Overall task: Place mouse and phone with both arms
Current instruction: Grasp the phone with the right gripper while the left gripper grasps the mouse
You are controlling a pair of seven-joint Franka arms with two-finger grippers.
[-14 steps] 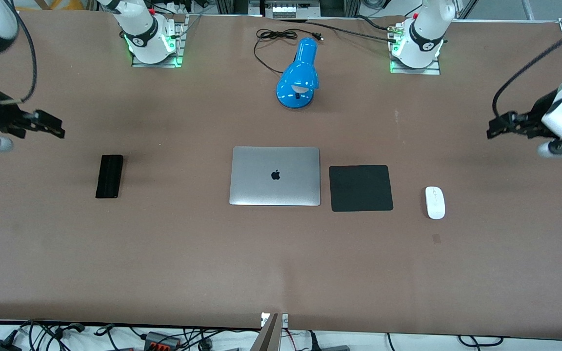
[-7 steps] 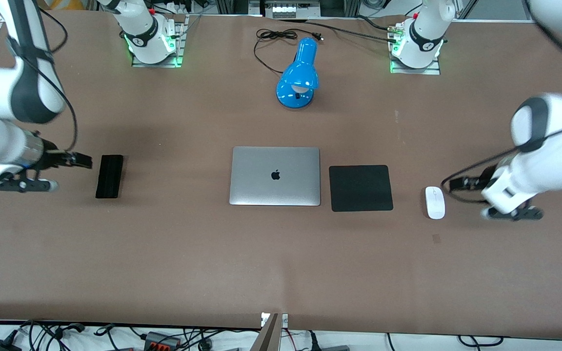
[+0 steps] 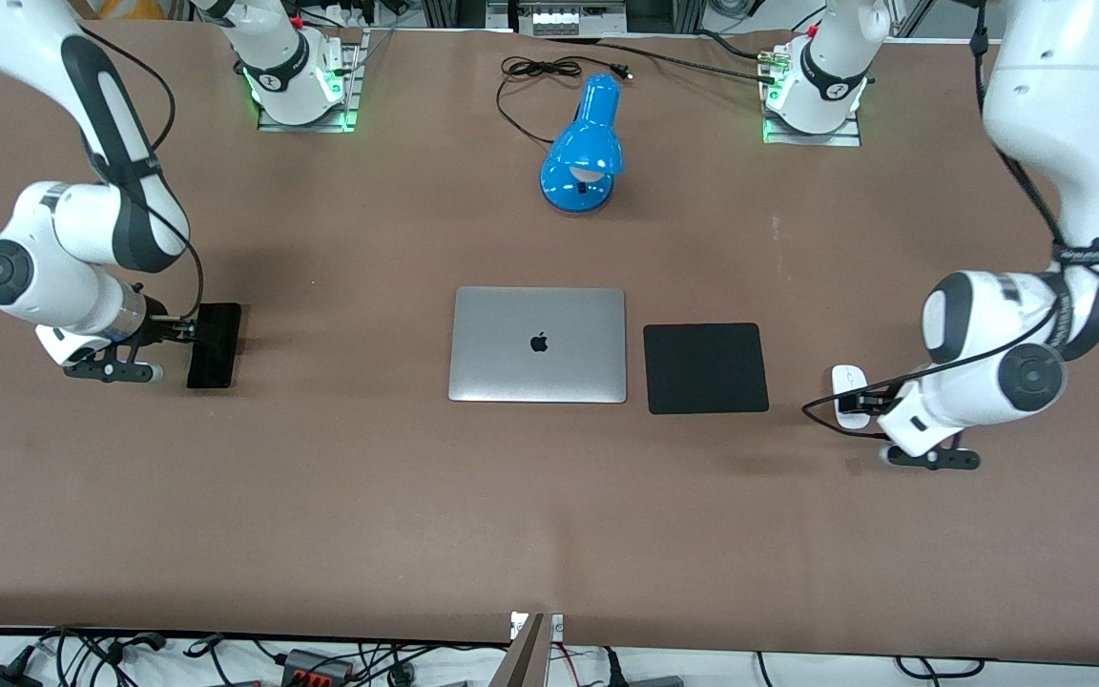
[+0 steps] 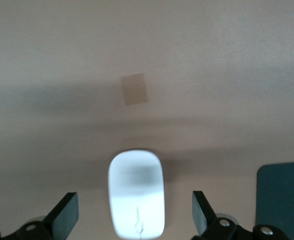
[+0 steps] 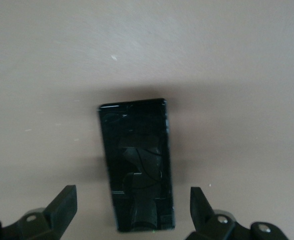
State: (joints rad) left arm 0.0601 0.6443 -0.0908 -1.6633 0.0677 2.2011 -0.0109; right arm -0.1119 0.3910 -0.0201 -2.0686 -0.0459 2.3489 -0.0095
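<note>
The left gripper hung over the mouse, fingers spread wide and clear of it. The right gripper hung likewise over the phone, released. Both items lay flat on the brown table, at opposite ends. Between them sat a closed laptop and black mat just beside it; a blue lamp stood farther from the front camera.

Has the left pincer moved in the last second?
Yes. The left pincer has come down toward the front camera and now straddles the mouse, open; the black mat stayed put.
</note>
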